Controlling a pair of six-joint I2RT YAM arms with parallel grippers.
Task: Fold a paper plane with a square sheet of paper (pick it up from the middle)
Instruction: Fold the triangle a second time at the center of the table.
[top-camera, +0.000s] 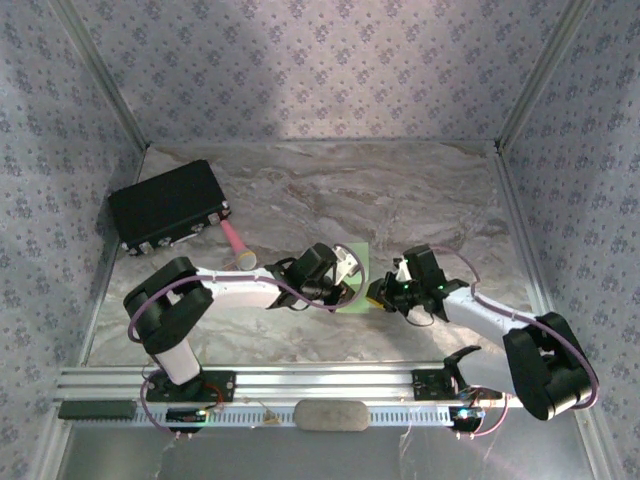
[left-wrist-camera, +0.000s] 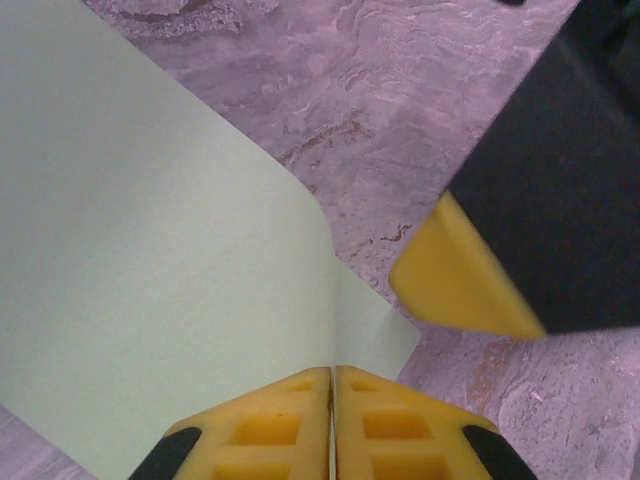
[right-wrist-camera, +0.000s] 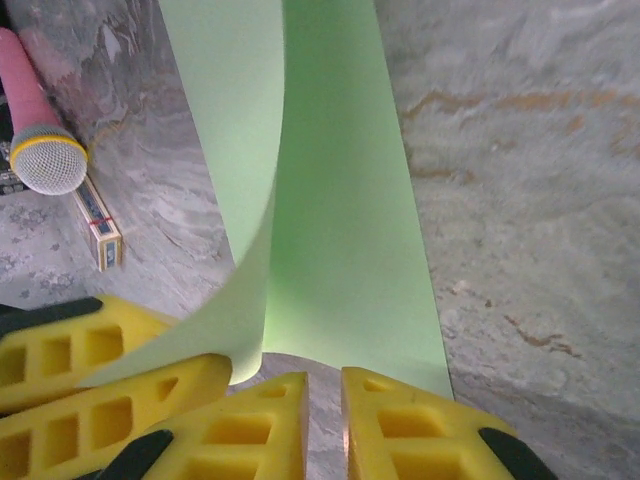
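Observation:
The pale-green square sheet of paper (top-camera: 355, 290) lies between my two grippers at the middle of the table, partly folded. In the left wrist view one layer of the paper (left-wrist-camera: 150, 260) curves up off the table. Its crease runs straight into my left gripper (left-wrist-camera: 333, 400), which is shut on it. In the right wrist view a flap of the paper (right-wrist-camera: 240, 150) curls up to the left, and the flat part (right-wrist-camera: 345, 250) lies ahead. My right gripper (right-wrist-camera: 325, 400) hovers at the near edge, its jaws a narrow gap apart with bare table between them.
A pink microphone (top-camera: 237, 243) (right-wrist-camera: 35, 120) lies left of the paper, with a small card box (right-wrist-camera: 97, 225) beside it. A big black box (top-camera: 167, 205) sits at the back left. Patterned walls close in the marble table (top-camera: 420, 200).

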